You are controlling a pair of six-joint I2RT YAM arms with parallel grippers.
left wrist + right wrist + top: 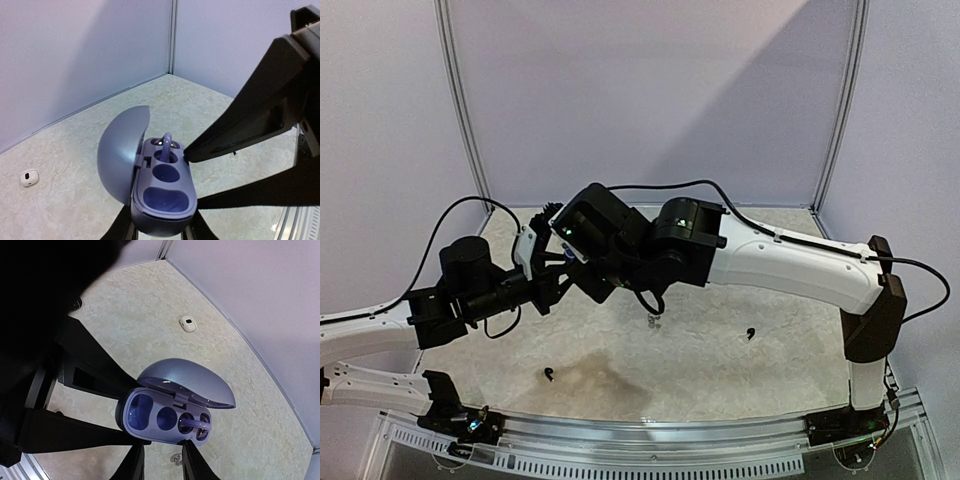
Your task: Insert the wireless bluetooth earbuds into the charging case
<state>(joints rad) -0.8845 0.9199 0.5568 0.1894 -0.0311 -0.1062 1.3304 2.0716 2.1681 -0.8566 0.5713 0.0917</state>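
The left tool (161, 226) is clamped tight on the near end of an oval grey-violet plastic charging case (165, 200), with a dark finger on each flank, holding it up off the marbled beige desk (75, 150). The case's domed lid (122, 160) stands hinged open to one side. The right tool (162, 445) hovers just beside the case, its jaws somewhat apart with nothing between them. A pale lilac-grey stemmed earbud (167, 142) sits in the slot farthest from the left tool, its stem poking out. On the desk lie a tiny black earbud (549, 375), a second black earbud (750, 333) well apart from it, a silvery earbud (653, 322) between them, and a small white rounded object (187, 323).
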